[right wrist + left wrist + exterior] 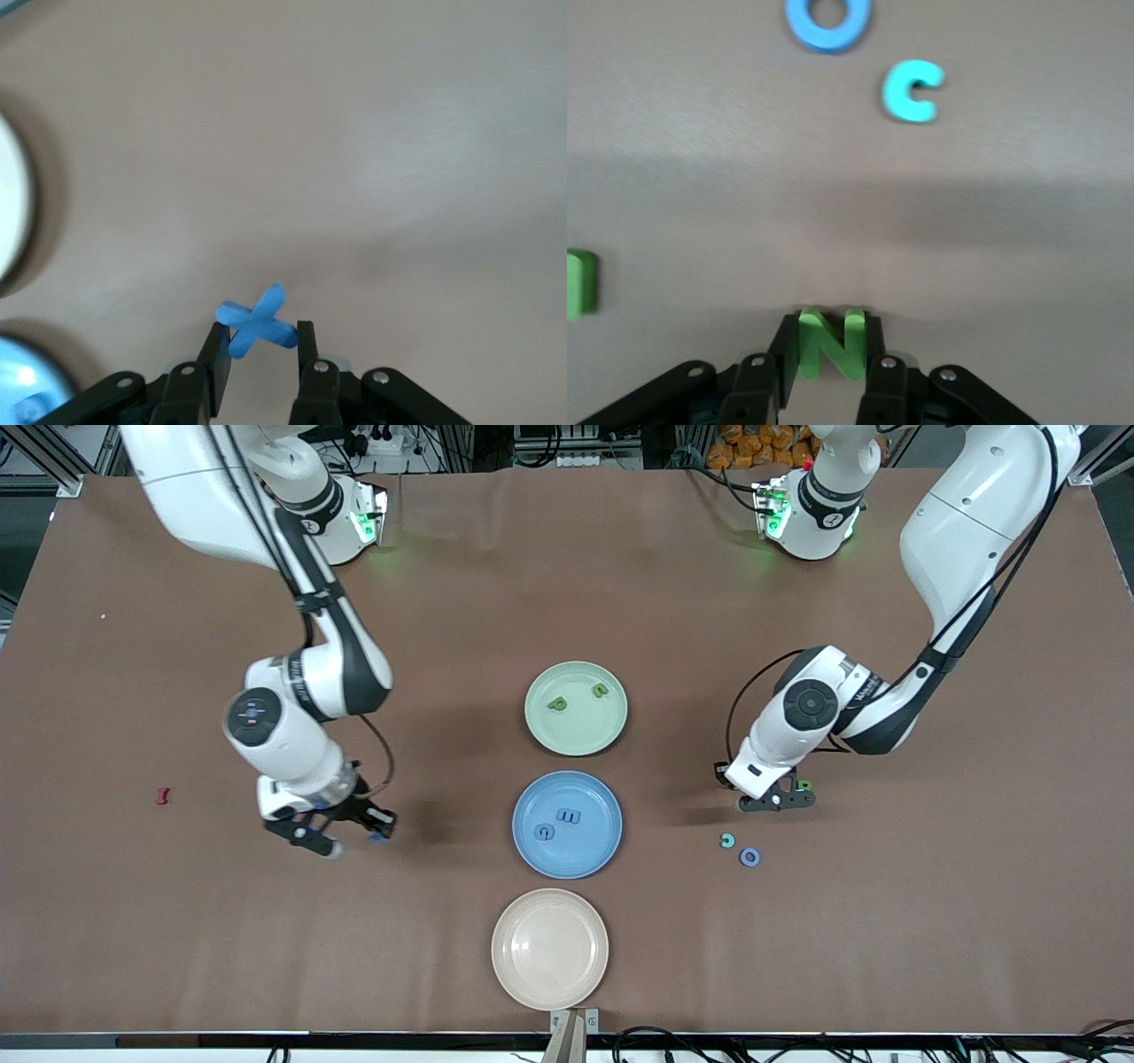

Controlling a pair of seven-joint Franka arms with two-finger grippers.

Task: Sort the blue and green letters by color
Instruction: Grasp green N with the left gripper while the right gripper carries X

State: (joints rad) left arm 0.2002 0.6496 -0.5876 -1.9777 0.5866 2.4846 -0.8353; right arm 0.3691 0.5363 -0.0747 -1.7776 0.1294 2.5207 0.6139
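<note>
Green N [831, 343]: sits between the fingers of the left gripper [830, 367], pinched on both flanks, down at the table toward the left arm's end. A second green piece [580, 283] lies on the cloth a little to one side of that gripper, apart from it. Near the same gripper, closer to the front camera, lie a teal c [727, 841] and a blue O [749, 856], just beside each other, untouched.

Blue X [257, 321]: clamped between the fingers of the right gripper [258, 359], tilted, well above the cloth, toward the right arm's end.

Left arm: elbow bent, wrist angled down, gripper low by the table. Right arm: forearm reaching down from its base, wrist pointing at the table.

Between the two grippers, three plates in a row. Green plate [534, 726], farthest from the front camera, holds two green letters [557, 704]. Blue plate [524, 850] in the middle holds a blue E [569, 815] and blue G [544, 831]. Cream plate [509, 965] nearest the camera.

Red letter [162, 795] lies on the cloth well apart from the right gripper, nearer the table's end.
</note>
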